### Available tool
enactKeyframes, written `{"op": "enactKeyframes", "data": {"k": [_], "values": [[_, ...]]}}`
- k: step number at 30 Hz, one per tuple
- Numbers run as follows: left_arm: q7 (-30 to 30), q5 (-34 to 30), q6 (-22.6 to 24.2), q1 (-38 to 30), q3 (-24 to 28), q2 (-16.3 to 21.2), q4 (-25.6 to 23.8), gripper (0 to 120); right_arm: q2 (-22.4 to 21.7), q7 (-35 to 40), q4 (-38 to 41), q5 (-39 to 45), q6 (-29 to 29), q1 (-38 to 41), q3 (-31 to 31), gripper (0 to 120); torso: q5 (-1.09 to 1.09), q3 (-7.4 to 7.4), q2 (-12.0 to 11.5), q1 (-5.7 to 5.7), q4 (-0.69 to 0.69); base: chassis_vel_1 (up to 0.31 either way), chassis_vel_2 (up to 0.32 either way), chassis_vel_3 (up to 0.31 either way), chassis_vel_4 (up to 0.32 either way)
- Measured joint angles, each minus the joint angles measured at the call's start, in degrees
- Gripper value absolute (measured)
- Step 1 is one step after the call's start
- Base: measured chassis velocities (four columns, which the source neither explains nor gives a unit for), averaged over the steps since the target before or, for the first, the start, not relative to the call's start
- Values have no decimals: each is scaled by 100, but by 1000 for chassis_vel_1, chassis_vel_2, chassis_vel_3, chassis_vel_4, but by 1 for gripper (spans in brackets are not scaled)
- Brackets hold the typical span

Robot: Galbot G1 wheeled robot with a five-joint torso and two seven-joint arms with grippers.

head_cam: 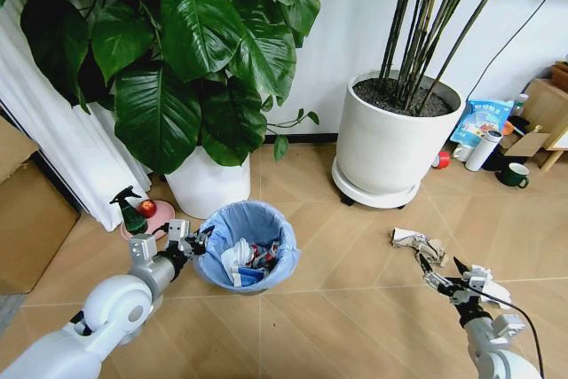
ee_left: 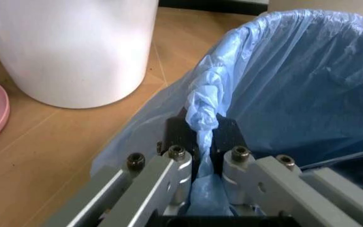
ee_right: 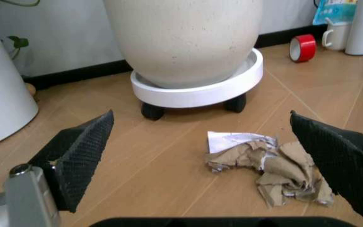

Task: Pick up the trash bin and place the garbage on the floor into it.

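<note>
The trash bin (head_cam: 244, 241) is held above the wood floor in the head view, its light-blue bag (ee_left: 282, 85) folded over the rim. Several bits of litter (head_cam: 250, 264) lie inside it. My left gripper (head_cam: 199, 241) is shut on the bin's left rim, and the bunched bag edge (ee_left: 202, 118) is pinched between its black pads (ee_left: 175, 135). A crumpled grey-brown wrapper (head_cam: 417, 240) lies on the floor to the right. My right gripper (head_cam: 441, 266) hovers open just short of that wrapper (ee_right: 273, 165), its black fingers (ee_right: 81, 156) spread wide on either side.
Two large white plant pots stand behind: one (head_cam: 209, 182) beside the bin, one on a wheeled base (head_cam: 390, 144) beyond the wrapper. A green spray bottle (head_cam: 131, 212) on a pink saucer sits left. A red tape roll (ee_right: 304, 46), cups and a cardboard box (head_cam: 27, 219) line the edges.
</note>
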Motion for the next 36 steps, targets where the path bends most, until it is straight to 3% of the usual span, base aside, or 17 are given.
{"op": "enactKeyframes", "data": {"k": [36], "values": [[12,23,-2,-65,76,-75,64,1,-58,-24,-64,60,15,39,-79,100,0,0,0,0,-1,-92,-24,95,20]]}}
